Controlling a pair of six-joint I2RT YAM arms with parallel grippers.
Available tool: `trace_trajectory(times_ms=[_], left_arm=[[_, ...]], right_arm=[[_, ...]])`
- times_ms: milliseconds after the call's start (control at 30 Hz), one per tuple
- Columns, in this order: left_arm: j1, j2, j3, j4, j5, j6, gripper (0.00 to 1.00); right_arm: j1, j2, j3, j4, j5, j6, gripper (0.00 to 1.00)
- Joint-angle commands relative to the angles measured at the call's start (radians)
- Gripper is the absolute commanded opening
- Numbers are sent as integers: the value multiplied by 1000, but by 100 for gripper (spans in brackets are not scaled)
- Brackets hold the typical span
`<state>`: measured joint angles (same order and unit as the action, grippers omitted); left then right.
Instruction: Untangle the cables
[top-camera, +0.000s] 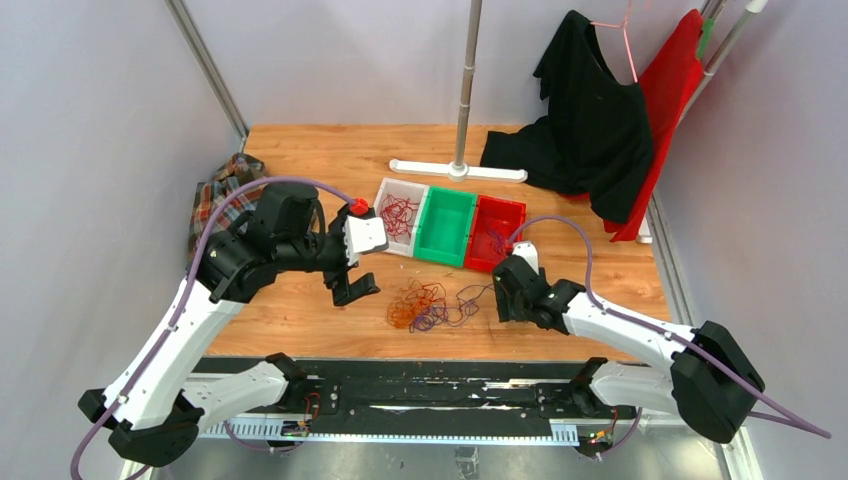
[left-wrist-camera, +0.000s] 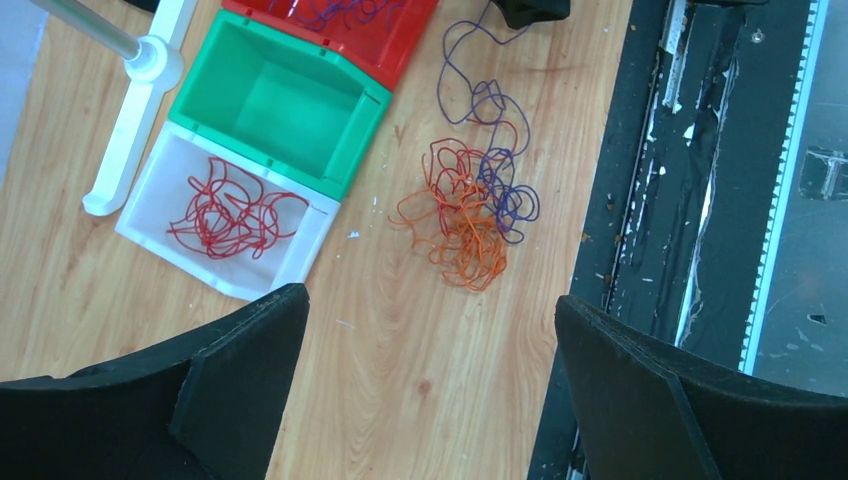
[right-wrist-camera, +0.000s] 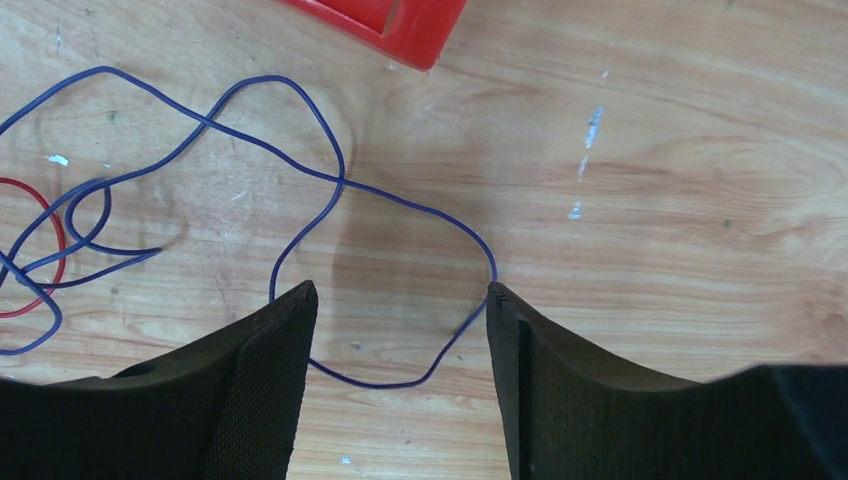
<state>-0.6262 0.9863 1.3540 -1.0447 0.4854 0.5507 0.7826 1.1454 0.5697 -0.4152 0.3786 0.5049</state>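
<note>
Nearest to the lens are the black fingers (right-wrist-camera: 270, 380) of my right gripper (right-wrist-camera: 398, 300), spread wide and holding nothing. A loop of one purple wire (right-wrist-camera: 340, 180) lies on the wood between them, so I judge this claw is set there to close on that strand. The strand runs back into the cables (left-wrist-camera: 465, 215), a clump of orange, red and purple wires on the table (left-wrist-camera: 400, 380), on the near side of the green bin (left-wrist-camera: 355, 140). My left gripper (left-wrist-camera: 430, 300) hangs above the table, also released and empty; I think it is placed to steady the clump.

Left of the green bin a white bin (left-wrist-camera: 305, 250) holds red wires; right of it a red bin (left-wrist-camera: 400, 50) holds purple ones. Behind it is a white stand (left-wrist-camera: 125, 135). The purple strand is woven through the orange loops, so a pull may drag the whole clump.
</note>
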Motion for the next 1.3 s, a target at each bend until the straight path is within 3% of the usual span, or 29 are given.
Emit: trace_trajectory(times_ms=[0,200,367,433,500,567,633,767,967,1267], left_arm=[[-6,-18,40,-20,-3,20,98],[-6,-17,46,-21,-1,22,98],[-6,-13,45,-21,3,21,98],[-6,-15,44,-21,1,23,98],[-6,-17,41,-21,0,24,98],[-6,-20,40,-21,-2,27,98],[-6,-21,41,-21,-2,29,98],[-6,-23,43,-21,-4,33,98],[-6,-25,41,-25,-5,41,98],[-6,-23,42,-25,-7,50,98]], right_arm=[[-48,5,-58,109,-108,30,62],[-62,-1,-93,155,-182,52,49],[-62,9,-92,157,-237,75,25],[-62,7,-89,156,-263,86,11],[-62,3,-83,153,-294,92,5],[-62,-8,-71,136,-301,95,13],[-62,-29,-59,120,-288,96,28],[-61,-56,-32,82,-254,91,41],[-59,-88,-26,88,-311,87,52],[-49,-156,-89,119,-390,98,53]])
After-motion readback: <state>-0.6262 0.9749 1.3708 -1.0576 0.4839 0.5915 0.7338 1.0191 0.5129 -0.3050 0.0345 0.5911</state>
